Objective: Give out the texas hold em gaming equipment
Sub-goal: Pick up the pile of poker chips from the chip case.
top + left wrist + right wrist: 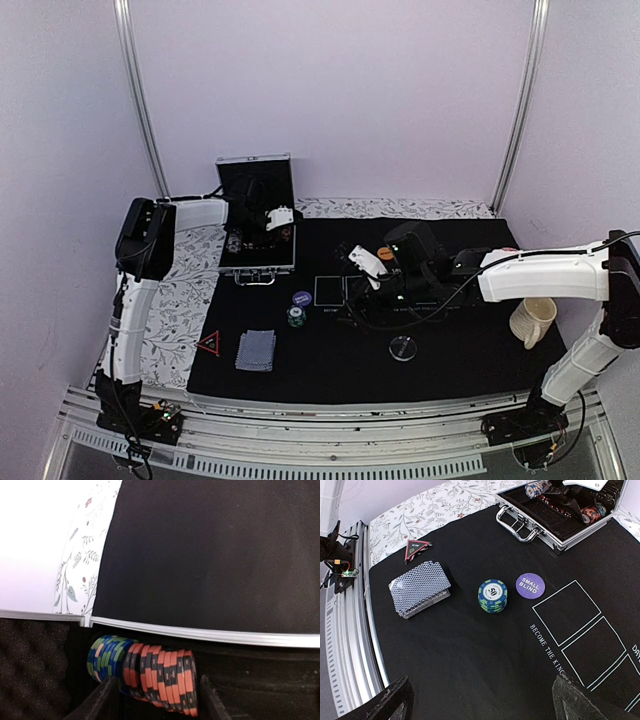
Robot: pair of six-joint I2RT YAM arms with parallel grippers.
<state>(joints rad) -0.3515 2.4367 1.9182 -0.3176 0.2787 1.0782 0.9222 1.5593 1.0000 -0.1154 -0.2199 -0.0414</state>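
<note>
My left gripper (272,222) reaches into the open metal case (256,270). In the left wrist view its fingers (100,700) stand open on either side of a row of red-black chips (165,672), close to both ends; blue-green chips (106,656) lie beside them. My right gripper (365,265) hovers open and empty over the black mat (470,660). On the mat lie a deck of cards (419,587), a green-blue chip stack (492,596), a purple "small blind" disc (530,585), a red triangle (417,548), an orange chip (386,254) and a clear disc (403,348).
A cream mug (533,321) stands on the mat's right end, under my right arm. White printed rectangles (567,612) run along the mat's middle. A floral cloth (185,290) covers the table left of the mat. The case handle (517,527) faces the mat.
</note>
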